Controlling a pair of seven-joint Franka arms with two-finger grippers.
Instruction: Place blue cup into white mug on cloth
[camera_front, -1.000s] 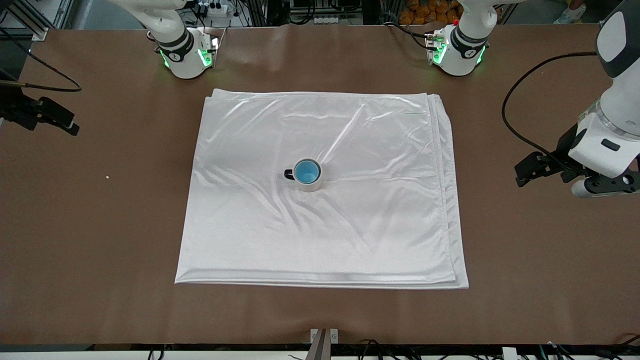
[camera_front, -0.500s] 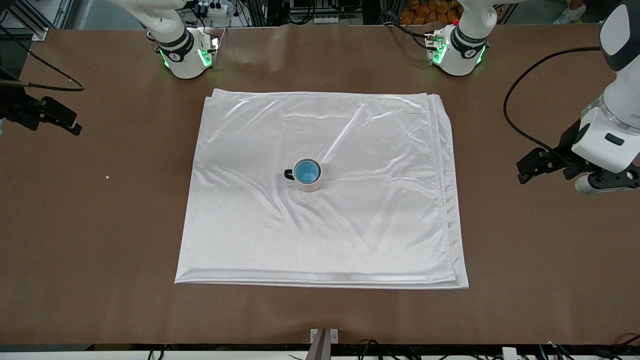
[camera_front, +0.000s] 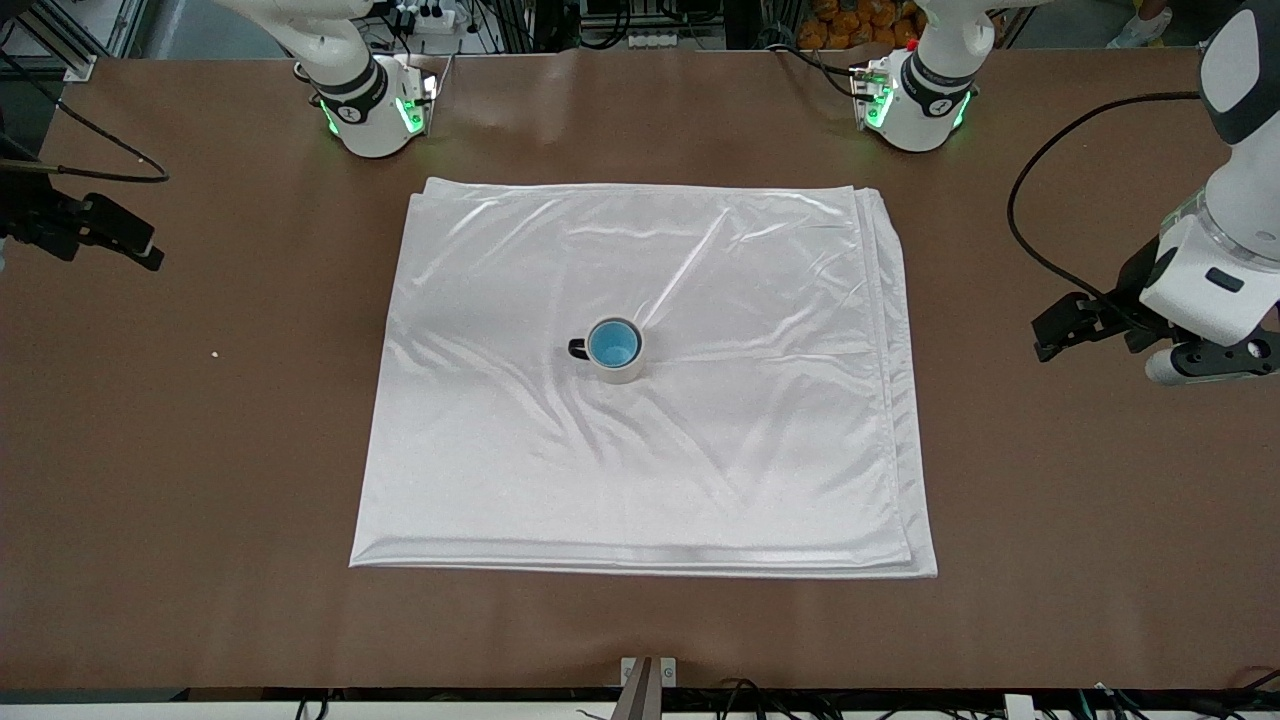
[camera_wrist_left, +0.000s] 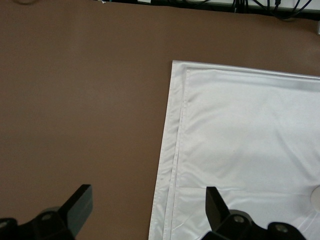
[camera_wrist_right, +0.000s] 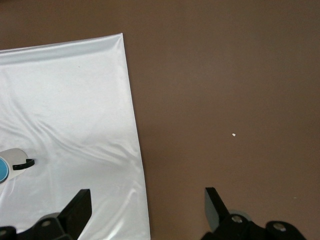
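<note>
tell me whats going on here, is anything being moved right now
Nothing is being handled right now. The blue cup already sits inside the white mug, which stands upright near the middle of the cloth. The left gripper is open and empty, over the edge of the cloth at the left arm's end of the table. The right gripper is open and empty too, over the cloth's edge at the right arm's end.

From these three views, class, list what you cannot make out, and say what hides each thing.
1. The blue cup: its outer wall and base, hidden by the white mug around it, front view.
2. The white mug: mostly cut off by the edge, right wrist view.
3. The right gripper, open over the cloth edge: partly out of frame, front view.
4. The left gripper, open: fingertips hidden, front view.
</note>
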